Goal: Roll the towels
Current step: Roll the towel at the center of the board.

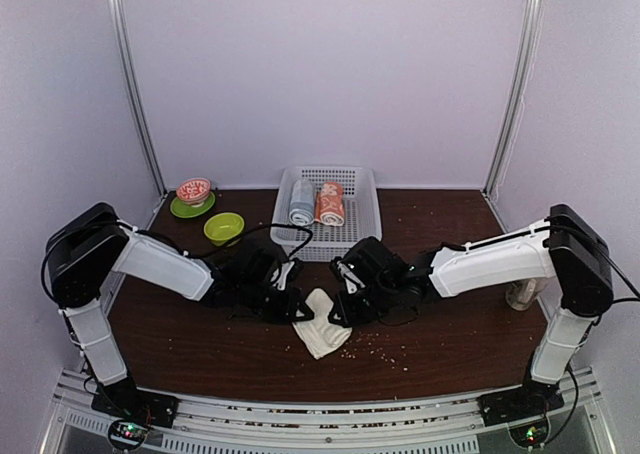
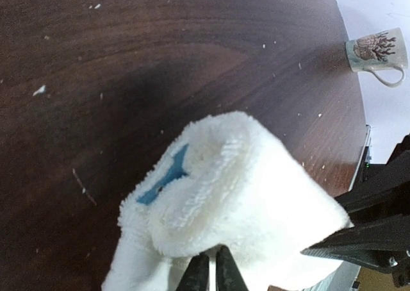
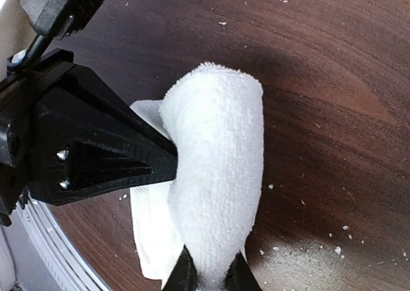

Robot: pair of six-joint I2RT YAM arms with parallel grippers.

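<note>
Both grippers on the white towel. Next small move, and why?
Probably roll it forward a turn over the flat flap. The left gripper and right gripper both pinch the towel, which looks only partly rolled: a flap lies flat on the table beside the roll.

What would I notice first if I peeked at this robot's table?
A fluffy white towel, half rolled, lies at the middle of the dark wooden table, with both arms' jaws pinching it from either side. Behind it, a white basket holds two rolled towels, a grey-blue one and an orange one.
</note>
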